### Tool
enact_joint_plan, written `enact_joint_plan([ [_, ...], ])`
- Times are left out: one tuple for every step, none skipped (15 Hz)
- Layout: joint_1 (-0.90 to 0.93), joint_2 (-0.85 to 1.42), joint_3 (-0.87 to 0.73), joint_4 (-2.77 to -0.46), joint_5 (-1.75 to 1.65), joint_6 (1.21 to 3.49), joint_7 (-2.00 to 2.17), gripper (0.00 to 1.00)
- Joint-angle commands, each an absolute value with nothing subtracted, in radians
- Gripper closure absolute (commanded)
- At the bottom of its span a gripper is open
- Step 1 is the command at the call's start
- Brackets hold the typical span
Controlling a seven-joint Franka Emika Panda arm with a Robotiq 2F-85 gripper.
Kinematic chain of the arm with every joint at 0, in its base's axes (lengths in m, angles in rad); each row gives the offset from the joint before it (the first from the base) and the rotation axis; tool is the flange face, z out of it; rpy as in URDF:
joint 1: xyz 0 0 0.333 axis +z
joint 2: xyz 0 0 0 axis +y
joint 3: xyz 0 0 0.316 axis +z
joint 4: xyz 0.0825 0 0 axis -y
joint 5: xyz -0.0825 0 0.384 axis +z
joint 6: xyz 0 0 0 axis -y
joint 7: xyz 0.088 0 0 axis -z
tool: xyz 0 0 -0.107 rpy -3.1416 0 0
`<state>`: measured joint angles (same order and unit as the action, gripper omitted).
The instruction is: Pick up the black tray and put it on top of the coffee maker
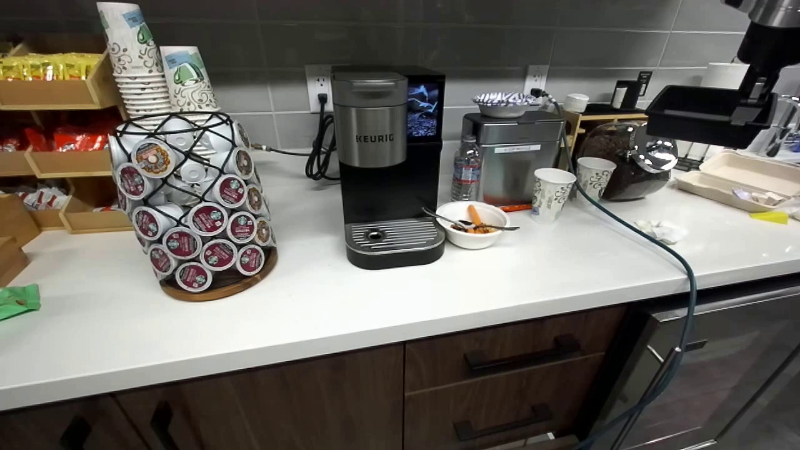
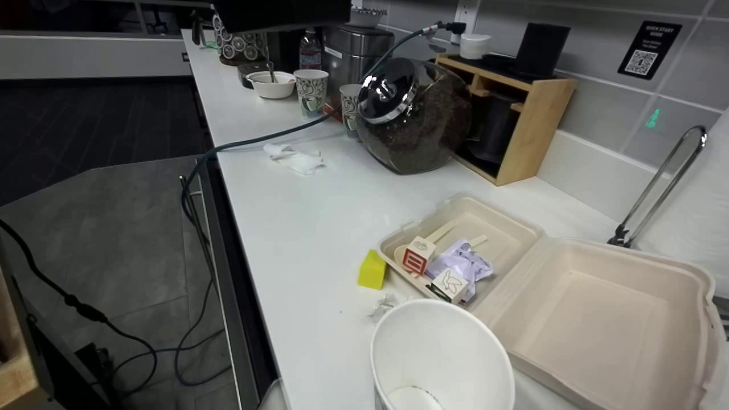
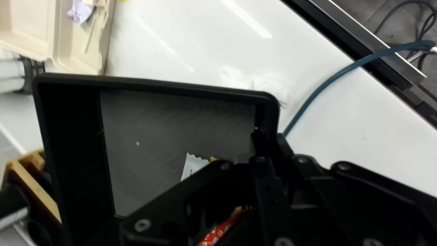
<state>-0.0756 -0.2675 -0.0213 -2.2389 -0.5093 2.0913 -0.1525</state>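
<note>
We are holding the black tray (image 1: 694, 127) above the surface (image 1: 300, 325), the end effector (image 3: 271, 140) pinching one wall, well apart from the Keurig coffee maker (image 1: 380, 156). We are judging the lifting done; setting it on top is remaining.

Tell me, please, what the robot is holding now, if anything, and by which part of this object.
The black tray, held by one side wall: the jaws pinch it at the rim.
</note>
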Motion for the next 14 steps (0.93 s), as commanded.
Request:
enact_joint_plan([
  [-0.015, -0.301, -0.018, -2.239, -0.466, 2.11, -0.318, 0.98],
  [-0.029, -0.279, -0.005, -2.229, -0.494, 2.09, -0.22, 0.91],
  [-0.017, -0.284, -0.003, -2.228, -0.487, 2.09, -0.249, 0.91],
  [-0.014, -0.287, -0.004, -2.228, -0.485, 2.09, -0.267, 0.91],
  [-0.014, -0.288, -0.007, -2.228, -0.485, 2.09, -0.28, 0.91],
  [-0.015, -0.288, -0.01, -2.228, -0.484, 2.091, -0.287, 0.91],
  [-0.015, -0.288, -0.012, -2.228, -0.484, 2.091, -0.292, 0.91],
  [-0.004, -0.285, -0.024, -2.238, -0.447, 2.133, -0.321, 0.98],
  [0.022, -0.286, -0.038, -2.254, -0.389, 2.213, -0.383, 0.98],
  [0.031, -0.28, -0.035, -2.263, -0.363, 2.25, -0.403, 0.98],
  [0.044, -0.275, -0.033, -2.276, -0.33, 2.304, -0.43, 0.98],
  [0.059, -0.269, -0.027, -2.277, -0.3, 2.349, -0.457, 0.98],
  [0.076, -0.254, -0.02, -2.264, -0.273, 2.386, -0.485, 0.98],
  [0.096, -0.235, -0.013, -2.239, -0.25, 2.41, -0.519, 0.98],
])
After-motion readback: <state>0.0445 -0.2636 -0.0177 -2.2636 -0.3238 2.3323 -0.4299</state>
